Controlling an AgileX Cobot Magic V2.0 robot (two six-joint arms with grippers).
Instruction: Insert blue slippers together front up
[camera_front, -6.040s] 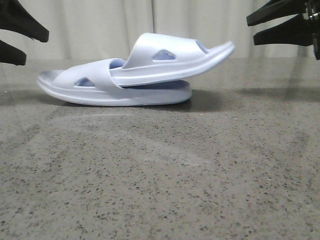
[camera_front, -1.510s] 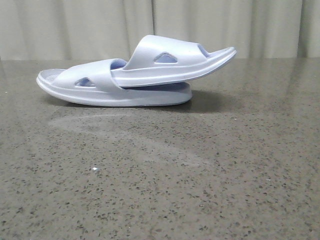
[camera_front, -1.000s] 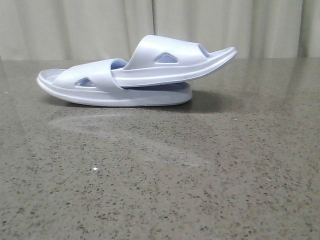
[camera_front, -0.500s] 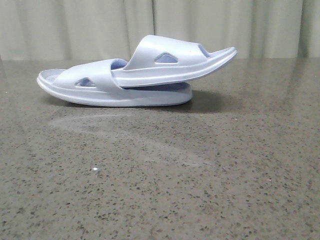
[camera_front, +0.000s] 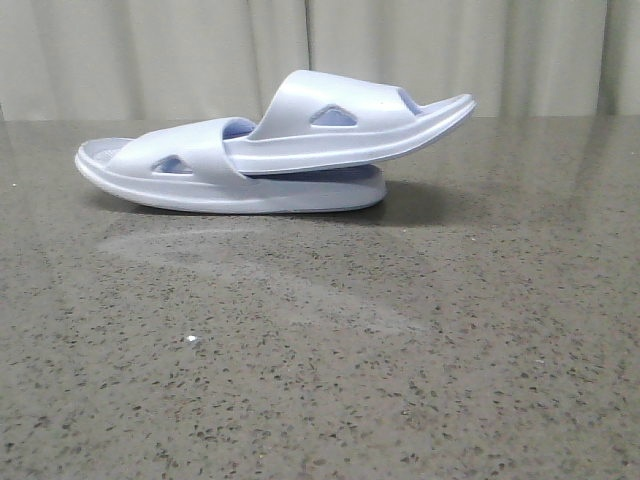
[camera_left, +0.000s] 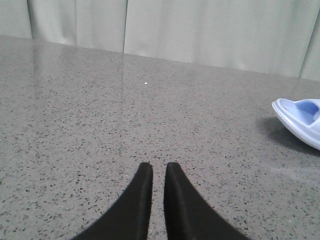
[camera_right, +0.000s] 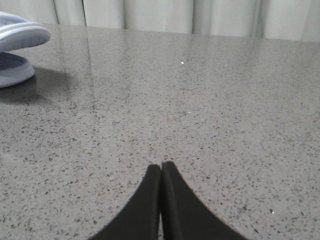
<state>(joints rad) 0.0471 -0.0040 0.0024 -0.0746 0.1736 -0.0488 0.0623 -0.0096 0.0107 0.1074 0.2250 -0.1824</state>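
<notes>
The two blue slippers lie on the grey speckled table at the back left of the front view. The lower slipper (camera_front: 200, 185) lies flat. The upper slipper (camera_front: 350, 125) has one end pushed under the lower one's strap and tilts up to the right. Neither gripper shows in the front view. My left gripper (camera_left: 159, 167) is empty, with only a thin slit between its fingers, and hovers over bare table away from a slipper end (camera_left: 300, 120). My right gripper (camera_right: 161, 166) is shut and empty, far from the slipper ends (camera_right: 22, 35).
A pale curtain (camera_front: 450, 50) hangs behind the table's far edge. The speckled stone tabletop (camera_front: 400, 350) stretches in front of and to the right of the slippers. A small white speck (camera_front: 191, 340) lies on it.
Six seconds ago both open grippers showed at the top corners of the front view; they have since left it. The slippers have not moved over the last second.
</notes>
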